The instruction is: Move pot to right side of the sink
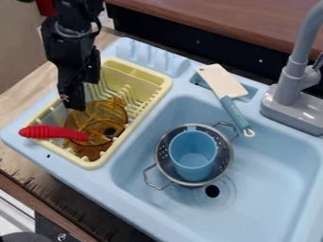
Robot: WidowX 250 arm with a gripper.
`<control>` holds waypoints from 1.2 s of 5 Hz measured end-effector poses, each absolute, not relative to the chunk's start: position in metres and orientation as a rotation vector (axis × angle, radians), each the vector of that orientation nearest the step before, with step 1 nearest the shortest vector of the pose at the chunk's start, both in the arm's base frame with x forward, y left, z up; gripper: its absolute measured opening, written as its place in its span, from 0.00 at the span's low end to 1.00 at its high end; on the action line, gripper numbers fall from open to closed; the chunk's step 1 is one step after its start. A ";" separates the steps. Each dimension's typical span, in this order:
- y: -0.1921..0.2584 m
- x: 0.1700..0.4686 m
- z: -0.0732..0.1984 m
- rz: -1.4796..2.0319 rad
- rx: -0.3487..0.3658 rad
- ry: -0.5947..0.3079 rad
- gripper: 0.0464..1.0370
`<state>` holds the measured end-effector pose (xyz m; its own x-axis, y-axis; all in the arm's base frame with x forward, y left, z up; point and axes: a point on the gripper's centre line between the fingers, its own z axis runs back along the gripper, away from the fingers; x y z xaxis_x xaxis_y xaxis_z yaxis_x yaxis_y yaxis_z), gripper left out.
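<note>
1. The black fingers hang over the yellow dish rack; whether they are released or clenched, I cannot tell.
2. Just beneath them in view, inside the rack, is a see-through amber vessel; whether they touch it is unclear.
3. Below the fingers and a little to their left, a ribbed red handle crosses the rack's rim, its right end by the amber vessel.
4. Farther off, to their lower right, the metal pot sits in the left part of the blue sink, both loop handles out, beside the drain hole. A blue cup is inside it.
5. Right of the fingers, a pale-bladed, teal-handled utensil lies at the sink's back edge, handle over the basin.
6. Farthest right stands the grey faucet.
</note>
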<state>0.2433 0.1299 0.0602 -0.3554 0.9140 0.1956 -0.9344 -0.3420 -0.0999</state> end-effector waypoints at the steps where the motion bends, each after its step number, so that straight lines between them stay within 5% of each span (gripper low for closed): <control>1: 0.129 0.241 0.050 1.913 0.143 -0.246 0.96; 3: 0.125 0.234 0.034 1.916 0.166 -0.260 0.91; 5: 0.123 0.238 0.031 1.937 0.155 -0.266 0.35; 6: 0.119 0.243 0.032 1.903 0.181 -0.276 0.15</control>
<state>0.2430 0.1194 0.0319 -0.3409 0.9038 0.2586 -0.9401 -0.3253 -0.1025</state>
